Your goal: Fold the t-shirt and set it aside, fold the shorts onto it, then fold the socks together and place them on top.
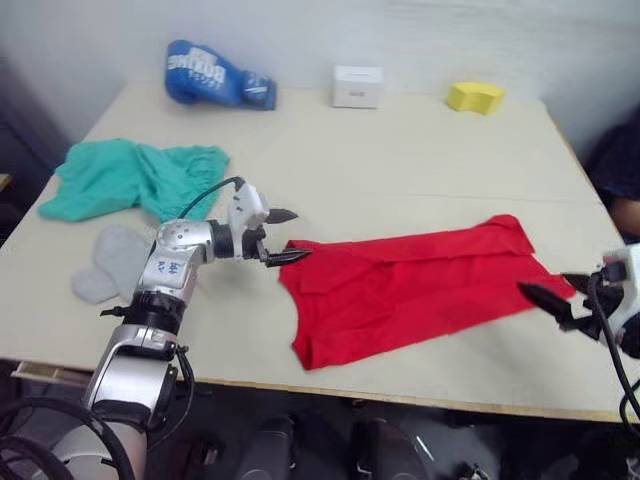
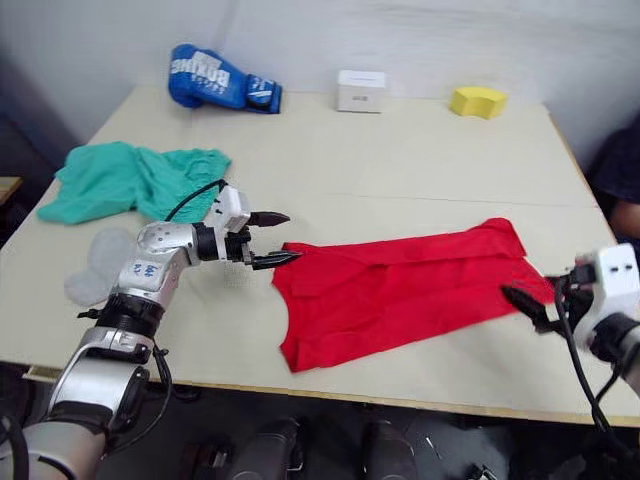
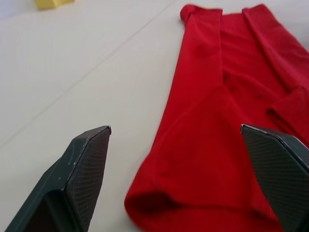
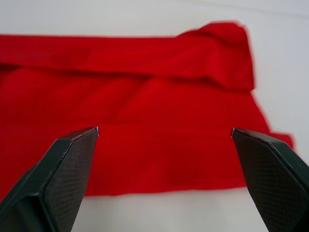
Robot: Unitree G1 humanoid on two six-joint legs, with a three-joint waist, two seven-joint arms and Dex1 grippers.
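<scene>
The red t-shirt [image 1: 410, 285] lies on the table [image 1: 400, 160] folded lengthwise into a long band, running from centre to right. My left gripper [image 1: 285, 236] hovers open just at its left end, which also fills the left wrist view as red cloth [image 3: 212, 145]. At the shirt's right end my right gripper [image 1: 558, 296] stands open, facing the folded t-shirt [image 4: 145, 106]. The teal-green shorts [image 1: 135, 177] lie crumpled at the table's left. The grey socks [image 1: 108, 262] rest flat near the left front edge, below the shorts.
Along the far edge sit a blue boxing glove [image 1: 215, 77], a small white box [image 1: 357, 86] and a yellow sponge [image 1: 475, 96]. A dark-clothed person [image 1: 622, 175] is at the right edge. Open tabletop lies behind the shirt.
</scene>
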